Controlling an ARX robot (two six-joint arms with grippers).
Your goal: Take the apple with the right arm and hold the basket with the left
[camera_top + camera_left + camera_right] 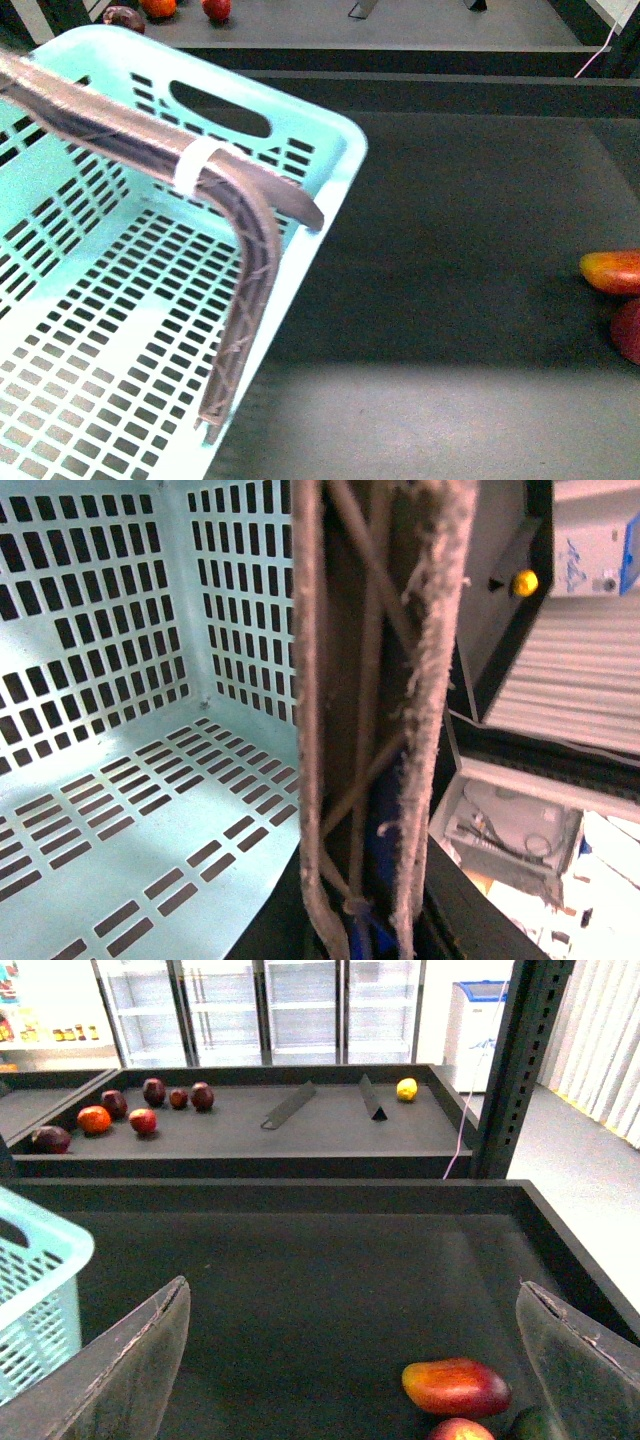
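Slim brown lattice-ribbed left end effector [255, 310] lies across the right rim of the light aqua slotted plastic basket [100, 330] at left; I cannot tell its grip. Right end effector [350, 1380] is spread wide and empty. The round red apple [462, 1428] sits near right, bare dark table [450, 250] between.

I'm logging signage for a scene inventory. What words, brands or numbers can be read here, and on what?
No text is legible.
Left wrist view, white box: marking too blurred to read.
Right wrist view, brightly lit goods far back: too small to read.
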